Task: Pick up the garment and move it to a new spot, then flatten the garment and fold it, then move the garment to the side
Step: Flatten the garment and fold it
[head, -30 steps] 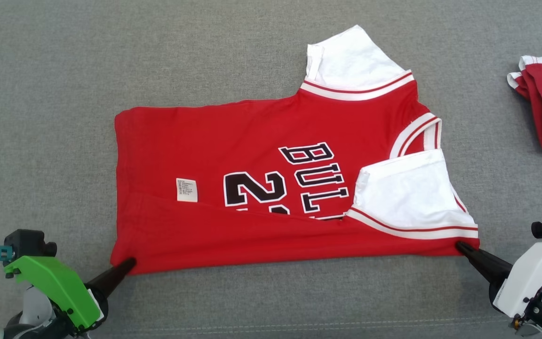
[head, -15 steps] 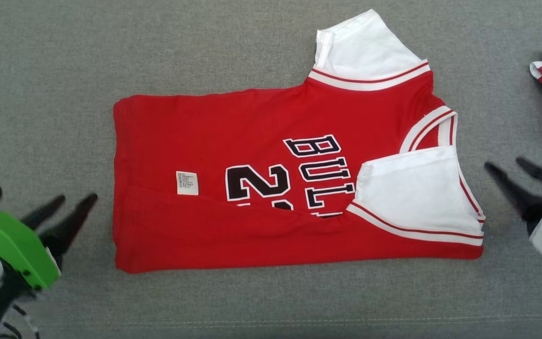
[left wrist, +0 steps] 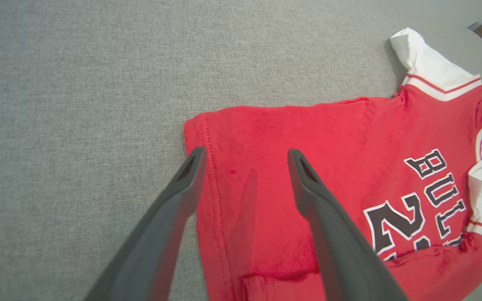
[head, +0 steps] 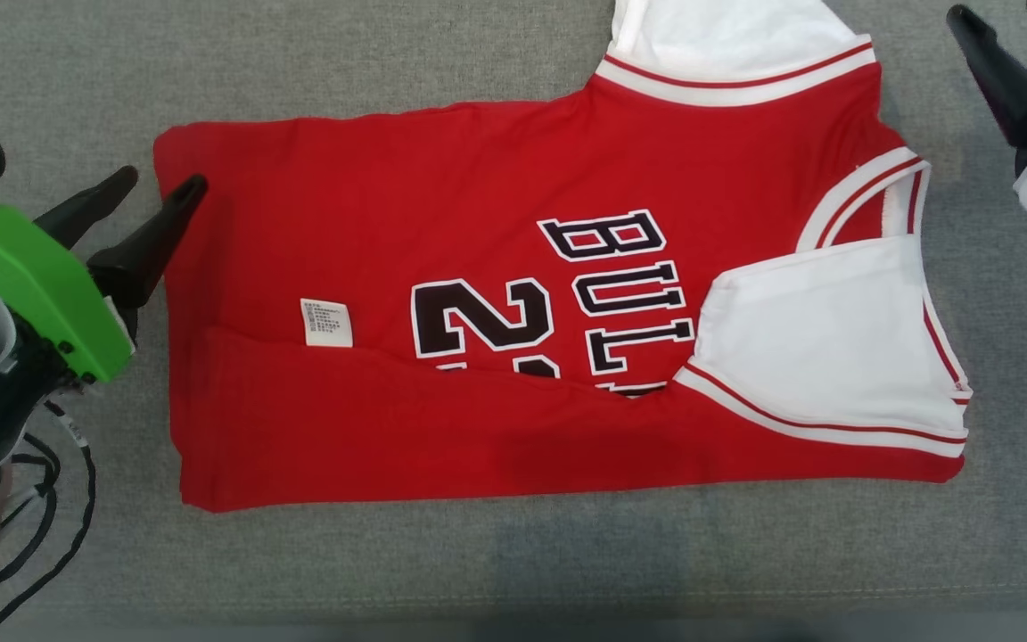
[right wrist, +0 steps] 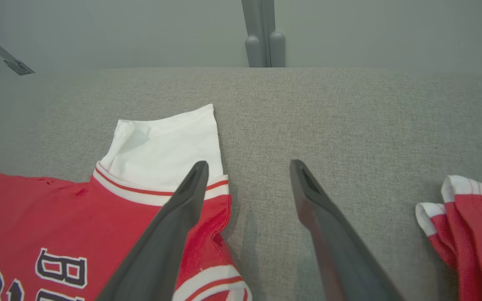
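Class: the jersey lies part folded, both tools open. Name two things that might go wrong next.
The open left tool hangs over the hem of the red basketball jersey; a shallow pinch may slip. The right tool hovers by its shoulder, near a small bunched red piece it could snag.

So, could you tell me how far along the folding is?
Done: the garment lies flat on the grey surface, its near edge folded over the number. In hand: left gripper and right gripper, both open and empty, hover at its far corners. Left, likely: the far fold, later folds, moving it aside.
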Available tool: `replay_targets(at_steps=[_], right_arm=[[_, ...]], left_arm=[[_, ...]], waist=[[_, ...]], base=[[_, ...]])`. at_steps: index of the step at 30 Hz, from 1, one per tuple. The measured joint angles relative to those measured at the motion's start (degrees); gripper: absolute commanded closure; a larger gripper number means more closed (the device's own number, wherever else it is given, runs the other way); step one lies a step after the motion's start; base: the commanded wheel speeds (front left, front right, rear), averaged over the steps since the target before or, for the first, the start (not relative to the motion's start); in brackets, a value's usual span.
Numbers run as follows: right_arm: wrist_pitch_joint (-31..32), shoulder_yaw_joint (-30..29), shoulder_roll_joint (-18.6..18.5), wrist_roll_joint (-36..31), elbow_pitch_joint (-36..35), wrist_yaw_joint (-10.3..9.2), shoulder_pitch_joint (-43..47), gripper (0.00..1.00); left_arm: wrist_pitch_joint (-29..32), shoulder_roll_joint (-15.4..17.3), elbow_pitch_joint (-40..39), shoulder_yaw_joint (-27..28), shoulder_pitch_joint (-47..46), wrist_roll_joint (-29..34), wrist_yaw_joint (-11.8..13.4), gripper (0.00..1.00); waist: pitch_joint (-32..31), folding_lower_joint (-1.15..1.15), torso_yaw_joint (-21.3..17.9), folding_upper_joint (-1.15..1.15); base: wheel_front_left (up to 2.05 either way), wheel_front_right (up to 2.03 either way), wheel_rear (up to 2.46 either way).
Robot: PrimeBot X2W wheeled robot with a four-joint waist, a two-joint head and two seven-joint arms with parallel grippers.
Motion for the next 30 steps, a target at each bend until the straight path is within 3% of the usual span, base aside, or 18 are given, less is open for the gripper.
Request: replay_targets(at_steps=[10, 17, 29, 30], right_arm=[[-0.2, 2.3, 2.2, -5.5, 5.8, -1.13, -15.4, 0.0], [-1.6, 5.8, 6.0, -5.9, 13.2, -0.89, -17.0, 0.0], [-4.2, 7.4, 7.5, -6.1, 20.2, 1.02, -21.2, 0.0], [-4.5, 7.4, 7.7, -6.1, 20.6, 1.02, -21.6, 0.38]], left_arm=[[-2.1, -4.9, 6.5, -5.3, -8.5, 3.7, -1.7, 0.0], [-6.4, -7.2, 11.8, -6.2, -12.3, 5.6, -2.7, 0.0], [-9.7, -8.9, 17.4, -7.7, -15.6, 5.7, -3.7, 0.0], [-9.9, -9.1, 17.7, -7.8, -15.9, 5.7, -3.7, 0.65]], waist=[[7.2, 0.0, 1.7, 0.0], [9.5, 0.0, 5.4, 0.0], [10.1, 0.0, 7.0, 0.0], [10.1, 0.0, 7.0, 0.0]], base=[[0.0, 0.0, 0.0], [0.0, 0.0, 0.0], [0.0, 0.0, 0.0], [0.0, 0.0, 0.0]])
